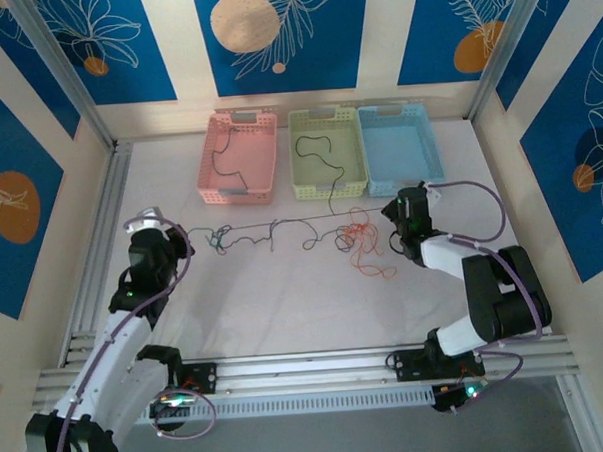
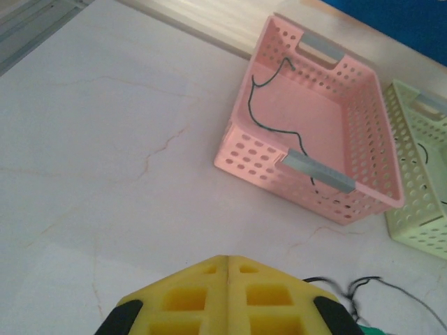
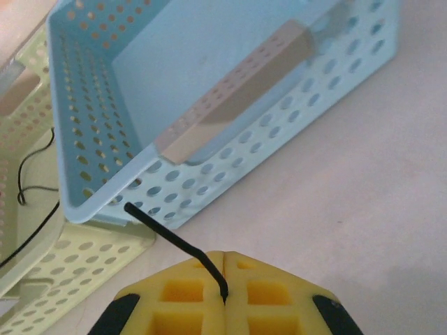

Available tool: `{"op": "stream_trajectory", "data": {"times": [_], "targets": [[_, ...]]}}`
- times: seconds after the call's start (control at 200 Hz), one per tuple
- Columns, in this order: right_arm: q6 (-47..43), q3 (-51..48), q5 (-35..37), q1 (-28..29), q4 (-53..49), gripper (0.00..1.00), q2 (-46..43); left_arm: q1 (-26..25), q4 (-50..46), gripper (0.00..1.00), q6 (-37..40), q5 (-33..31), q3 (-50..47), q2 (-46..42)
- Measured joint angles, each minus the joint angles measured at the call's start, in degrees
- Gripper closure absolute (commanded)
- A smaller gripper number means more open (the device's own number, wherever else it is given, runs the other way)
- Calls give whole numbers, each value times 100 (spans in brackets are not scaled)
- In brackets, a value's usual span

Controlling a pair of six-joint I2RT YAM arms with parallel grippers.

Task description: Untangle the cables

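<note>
Cables (image 1: 282, 232) tangled on table (image 1: 285, 307). I see right pincer (image 3: 223, 269) pinching black cable (image 3: 167, 234) end; left pincer (image 2: 228, 269) pressed together, whether holding anything I can't tell.

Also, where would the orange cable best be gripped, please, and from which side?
Probably the orange cable at its near loop: it lies flat, clear of the tangle, so come straight down from above on its near side. Farther back it tangles with the black cable.

Green basket (image 2: 419, 234) cut off, tangled cables (image 1: 357, 234) indistinct
</note>
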Motion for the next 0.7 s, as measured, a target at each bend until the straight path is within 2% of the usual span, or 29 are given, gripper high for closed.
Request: {"op": "stream_trajectory", "data": {"times": [0.25, 0.525, 0.7], "targets": [[455, -380, -48, -789, -157, 100, -345, 192, 20, 100, 2, -302, -166, -70], [136, -599, 247, -850, -131, 100, -1021, 494, 367, 100, -13, -356, -734, -59], [-413, -542, -146, -828, -101, 99, -1027, 597, 837, 100, 20, -101, -992, -39]]}}
